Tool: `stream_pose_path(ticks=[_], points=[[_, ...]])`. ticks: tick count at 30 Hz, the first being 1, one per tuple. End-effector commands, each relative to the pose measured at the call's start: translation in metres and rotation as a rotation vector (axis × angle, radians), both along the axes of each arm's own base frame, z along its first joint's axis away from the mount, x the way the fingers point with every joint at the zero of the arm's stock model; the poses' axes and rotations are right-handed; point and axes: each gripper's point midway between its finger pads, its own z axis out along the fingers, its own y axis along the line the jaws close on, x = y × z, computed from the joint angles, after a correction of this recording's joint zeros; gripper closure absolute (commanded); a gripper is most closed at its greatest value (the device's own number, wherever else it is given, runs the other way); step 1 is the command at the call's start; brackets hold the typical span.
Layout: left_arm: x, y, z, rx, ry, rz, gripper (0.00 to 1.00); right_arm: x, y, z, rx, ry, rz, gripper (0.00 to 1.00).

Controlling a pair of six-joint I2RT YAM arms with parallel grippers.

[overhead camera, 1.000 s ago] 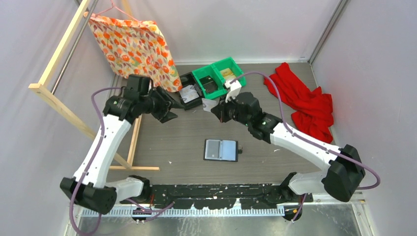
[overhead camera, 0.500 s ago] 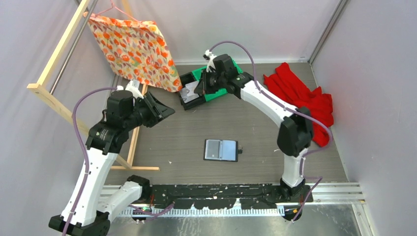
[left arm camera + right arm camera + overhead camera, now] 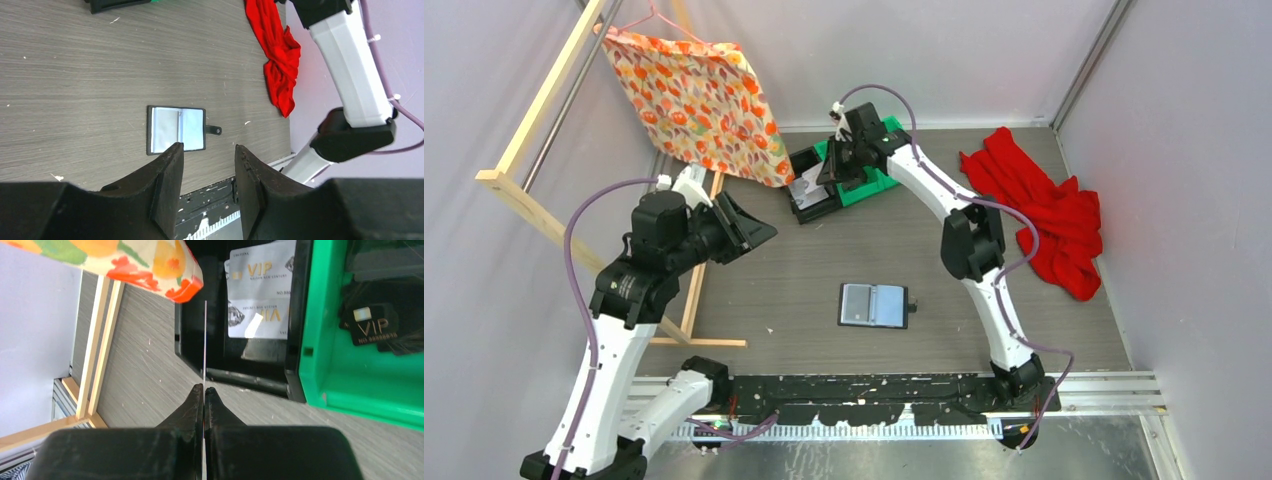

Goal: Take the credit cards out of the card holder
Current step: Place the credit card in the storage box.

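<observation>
Now my right gripper [image 3: 204, 390], clamping a credit card [image 3: 205, 335], has reached the black bin [image 3: 250, 376] for release; left gripper [image 3: 207, 152] gapes empty.

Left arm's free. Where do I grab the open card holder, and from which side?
Probably the short snap tab on the right edge of the card holder, from straight above, pinching across it. It lies open and flat on the table, sleeves up, so its edges give little to pinch; the tab alone juts out.
</observation>
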Motion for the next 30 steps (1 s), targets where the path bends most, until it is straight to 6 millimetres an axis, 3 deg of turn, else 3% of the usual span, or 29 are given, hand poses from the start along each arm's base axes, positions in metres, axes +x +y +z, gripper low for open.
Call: stream_pose_path(ticks=[1, 18, 23, 26, 30], points=[[-0.003, -0.002, 0.007, -0.014, -0.017, -0.019, 0.57, 0.004, 0.017, 0.012, 0.042, -0.005, 0.063, 0.99], [-0.015, 0.007, 0.016, -0.043, -0.046, 0.030, 0.56, 0.030, 0.050, -0.010, 0.166, 0.008, 0.072, 0.98], [-0.021, 0.010, 0.018, -0.037, -0.050, 0.036, 0.55, 0.038, 0.058, -0.006, 0.212, -0.007, 0.051, 0.56], [-0.021, 0.010, 0.017, -0.036, -0.046, 0.035, 0.55, 0.040, 0.058, 0.001, 0.206, -0.035, 0.043, 0.47], [-0.021, 0.007, 0.014, -0.049, -0.037, 0.024, 0.55, 0.041, 0.051, 0.007, 0.174, -0.065, 0.031, 0.46]])
